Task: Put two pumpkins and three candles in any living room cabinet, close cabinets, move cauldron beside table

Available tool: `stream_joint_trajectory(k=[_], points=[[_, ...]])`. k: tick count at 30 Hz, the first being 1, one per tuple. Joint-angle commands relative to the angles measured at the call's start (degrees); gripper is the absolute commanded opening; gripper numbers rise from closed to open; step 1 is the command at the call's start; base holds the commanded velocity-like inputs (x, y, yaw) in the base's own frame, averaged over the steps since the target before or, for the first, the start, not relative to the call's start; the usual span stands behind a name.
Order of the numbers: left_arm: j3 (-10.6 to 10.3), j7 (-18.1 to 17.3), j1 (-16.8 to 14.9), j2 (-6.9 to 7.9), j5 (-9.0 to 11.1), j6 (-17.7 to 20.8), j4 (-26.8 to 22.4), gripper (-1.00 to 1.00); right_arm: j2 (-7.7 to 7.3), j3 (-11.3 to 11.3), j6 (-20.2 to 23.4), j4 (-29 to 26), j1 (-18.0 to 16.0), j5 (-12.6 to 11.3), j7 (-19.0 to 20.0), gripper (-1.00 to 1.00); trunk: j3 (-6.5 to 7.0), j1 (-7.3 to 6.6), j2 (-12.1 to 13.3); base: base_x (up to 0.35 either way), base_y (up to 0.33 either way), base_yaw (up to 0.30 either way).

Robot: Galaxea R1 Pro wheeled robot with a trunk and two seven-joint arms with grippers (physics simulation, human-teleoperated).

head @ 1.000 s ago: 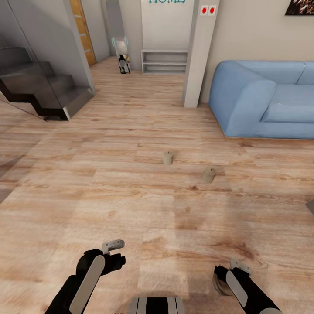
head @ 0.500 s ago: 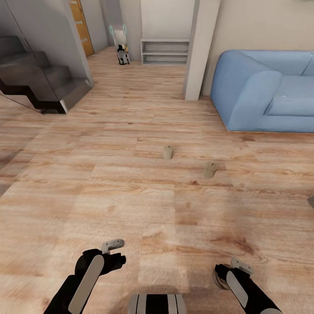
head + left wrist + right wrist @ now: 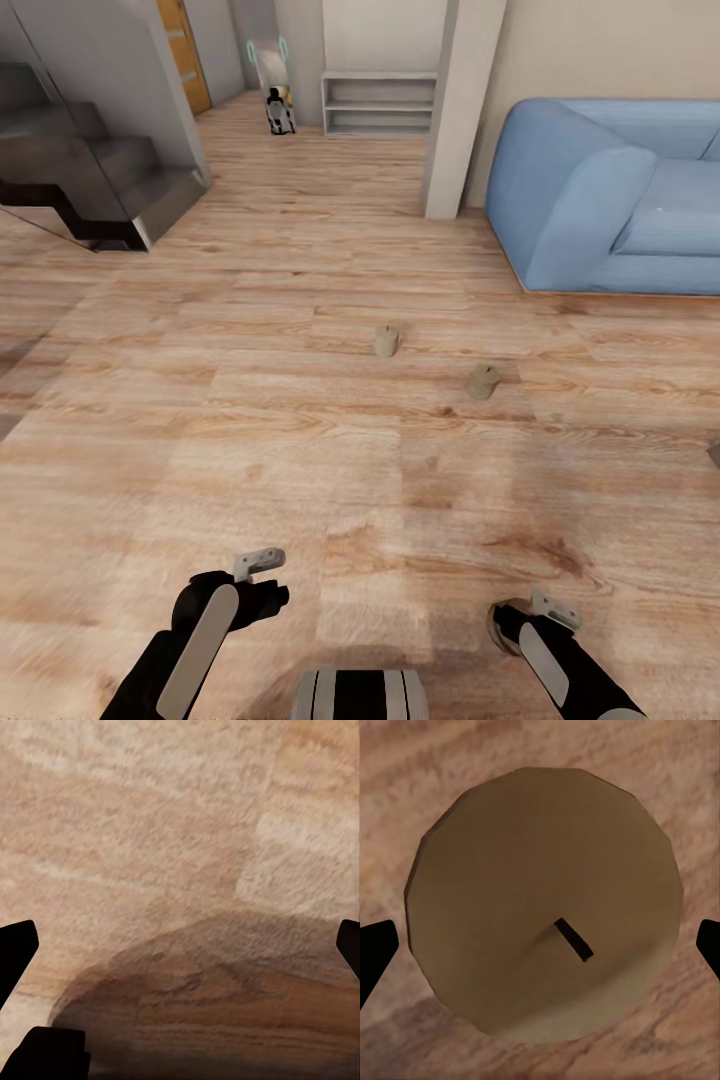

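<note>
Right pincer poised over a candle while two more wait on the floor ahead

Head view: two candles, one (image 3: 386,341) and another (image 3: 483,381), are standing on the wooden floor (image 3: 250,420) short of the blue sofa (image 3: 610,200); since a second ago the whole picture has been shifting, so the camera is moving, not they. Left wrist view: the left pincer (image 3: 180,945) is hanging spread apart over bare floor, carrying nothing. Right wrist view: the right pincer (image 3: 540,945) is spread wide around a third candle (image 3: 544,904), wick up, seemingly lined up for a top-down grasp.
</note>
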Motion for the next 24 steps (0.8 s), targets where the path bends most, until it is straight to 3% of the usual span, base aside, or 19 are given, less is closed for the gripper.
stream_joint_trajectory(k=[1,24], points=[[0.0,0.6,0.0,-0.01,0.6,0.1,-0.1,1.00,-0.05,0.2,0.3,-0.1,0.0,-0.3,-0.4,1.00,-0.05,-0.01,0.0,0.000,0.000,0.000],[0.1,0.6,0.0,-0.02,0.6,0.1,-0.1,1.00,0.04,0.5,-1.0,0.0,0.0,-0.3,-0.4,1.00,-1.38,0.14,-0.1,0.000,0.000,0.000]])
